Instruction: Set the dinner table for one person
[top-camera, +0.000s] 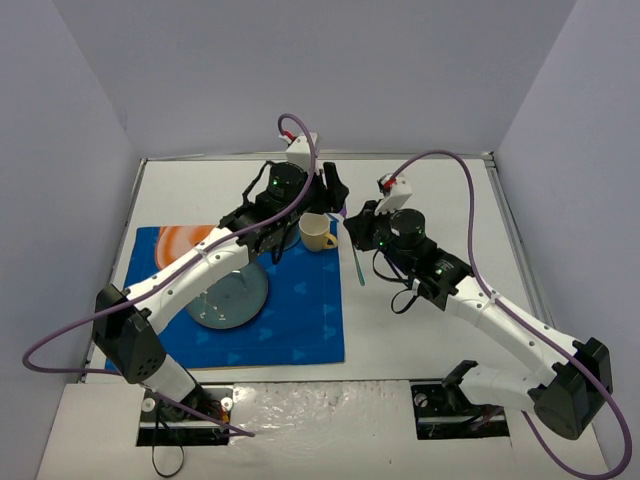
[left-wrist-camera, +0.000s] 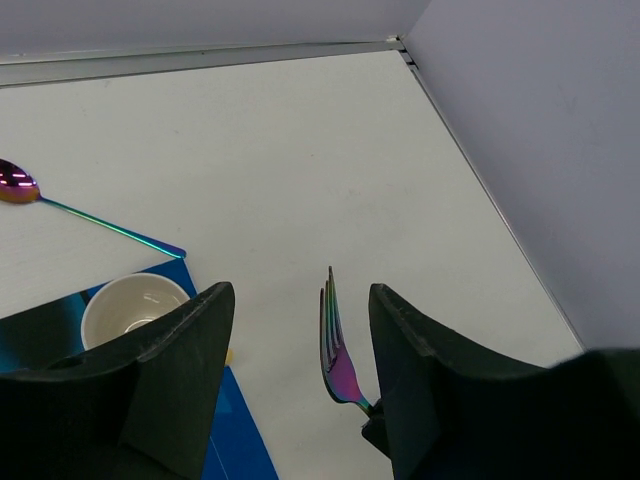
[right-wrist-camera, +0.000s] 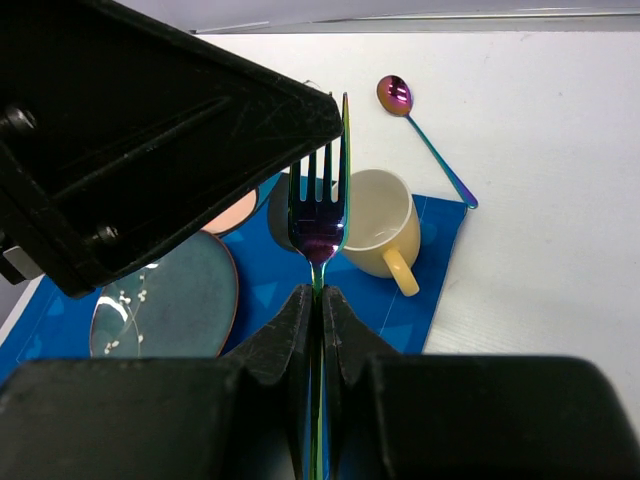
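your right gripper (right-wrist-camera: 320, 300) pinches the fork (right-wrist-camera: 318, 225) near its neck, tines pointing far, just right of the mug (right-wrist-camera: 375, 225) at the far right corner of the placemat (top-camera: 300, 320). the left gripper (left-wrist-camera: 298, 300) is half open and closing around the tines. lower the fork level onto the dinner table (top-camera: 440, 200) beside the placemat, clear of the mug's handle, and part the fingers only once it lies flat.

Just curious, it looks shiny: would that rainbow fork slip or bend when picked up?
The fork looks like polished metal, so probably stiff yet slippery. The right gripper pinches its thin handle, so it might swivel if bumped.
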